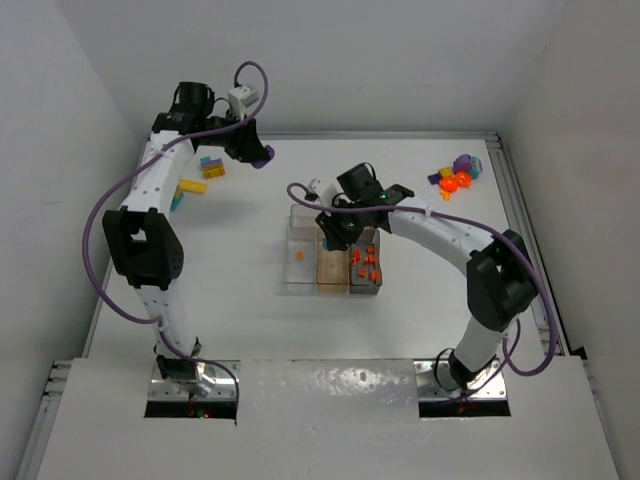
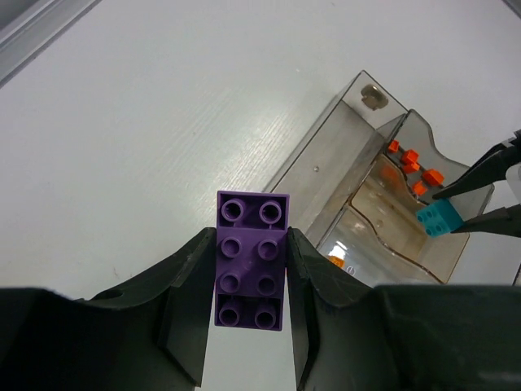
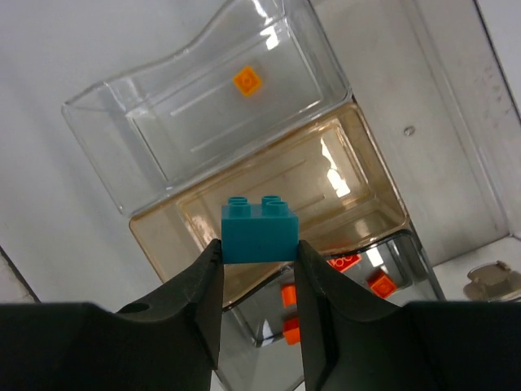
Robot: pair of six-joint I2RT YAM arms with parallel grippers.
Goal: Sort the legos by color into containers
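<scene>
A small teal plastic brick (image 3: 259, 232) was clamped in the right gripper (image 3: 258, 251) over the tan-tinted tray compartment (image 3: 358, 204), centre frame, seemingly for dropping; a purple eight-stud brick (image 2: 250, 273) was pinched by the left gripper (image 2: 250, 240).

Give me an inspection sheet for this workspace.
Surface: white tabletop, no spills seen.
Job's things: clear plastic compartment tray mid-table; one orange piece in its clear section, orange-red bricks in the grey section; loose brick cluster back left, mixed pile back right.
Clutter: nothing seen.
Grippers: left gripper shut on a purple eight-stud brick; right gripper shut on a teal-blue brick above the tray.
Cables: purple cables loop along both arms.
Surroundings: white walls, metal rail.
</scene>
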